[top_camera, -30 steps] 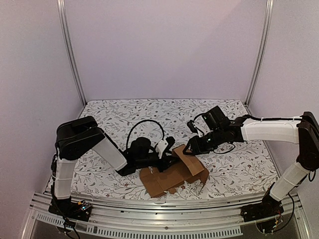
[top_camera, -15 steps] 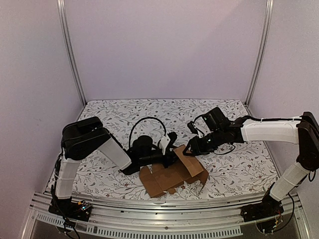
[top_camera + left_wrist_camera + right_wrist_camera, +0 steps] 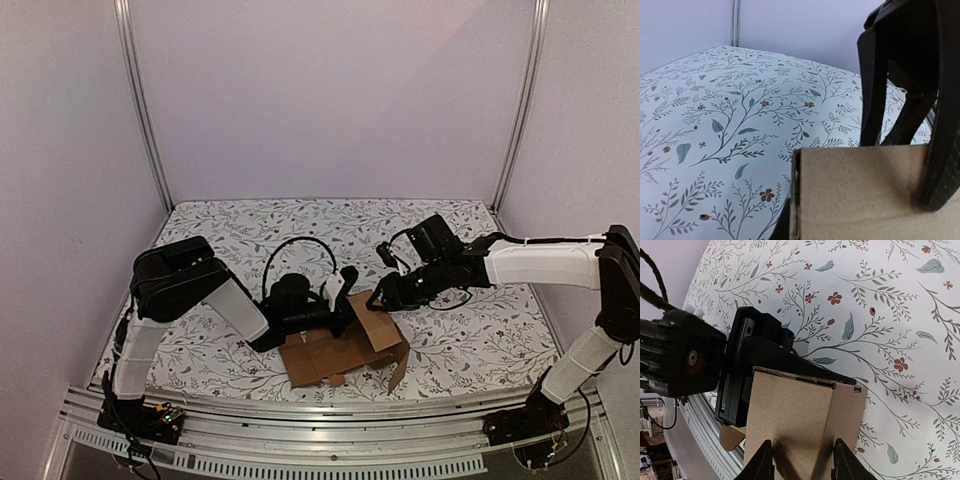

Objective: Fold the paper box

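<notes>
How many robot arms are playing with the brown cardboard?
2. The left arm reaches in from the left side, and the right arm reaches in from the right side. Both meet at the paper box in the middle, and none looks hidden.

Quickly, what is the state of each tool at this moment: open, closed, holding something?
Left tool: closed, apparently pinching a wall of the box.
Right tool: partly open at a raised flap of the box.

Brown paper box panel, left claw clamped on its edge, floral table
</notes>
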